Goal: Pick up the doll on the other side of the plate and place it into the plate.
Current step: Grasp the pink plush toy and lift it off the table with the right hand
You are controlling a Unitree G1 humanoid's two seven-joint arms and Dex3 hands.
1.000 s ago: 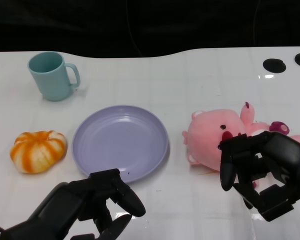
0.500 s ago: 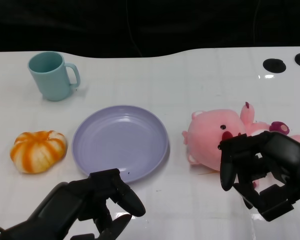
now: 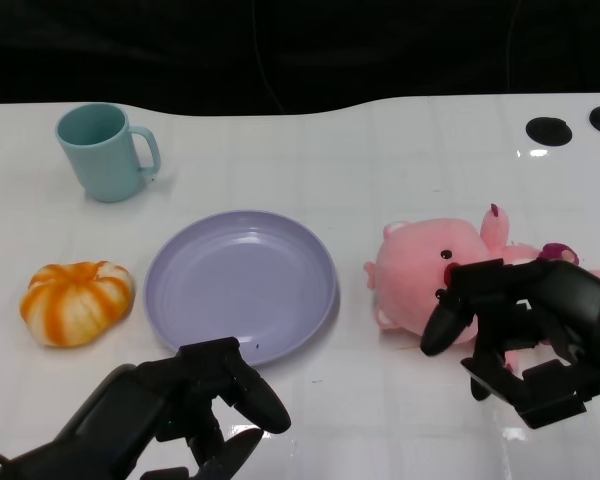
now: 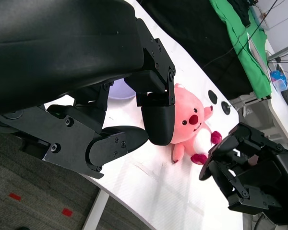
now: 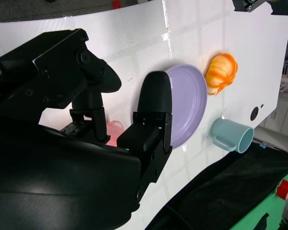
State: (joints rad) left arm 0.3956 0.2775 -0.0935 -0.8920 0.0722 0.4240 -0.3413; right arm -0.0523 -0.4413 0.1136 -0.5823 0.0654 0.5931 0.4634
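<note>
Approach stage: pink plush doll (image 3: pixel 430 275) lying ungrasped on white worktop (image 3: pixel 380 150) beside empty round lilac plate (image 3: pixel 240 283), right hand (image 3: pixel 525 335) fingers (image 3: pixel 442 322) spread wide over it; lifting and placing remain

The pink doll (image 3: pixel 425 275) looks soft, matt plush. Left of it, the lavender plate (image 3: pixel 240 283) has a smooth satin sheen. Both lie on a glossy white table (image 3: pixel 380 150).

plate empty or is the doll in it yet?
Empty. The purple plate shows only bare surface in the head view; the pink doll lies on the table beside it, with the right robot hand over it.
</note>
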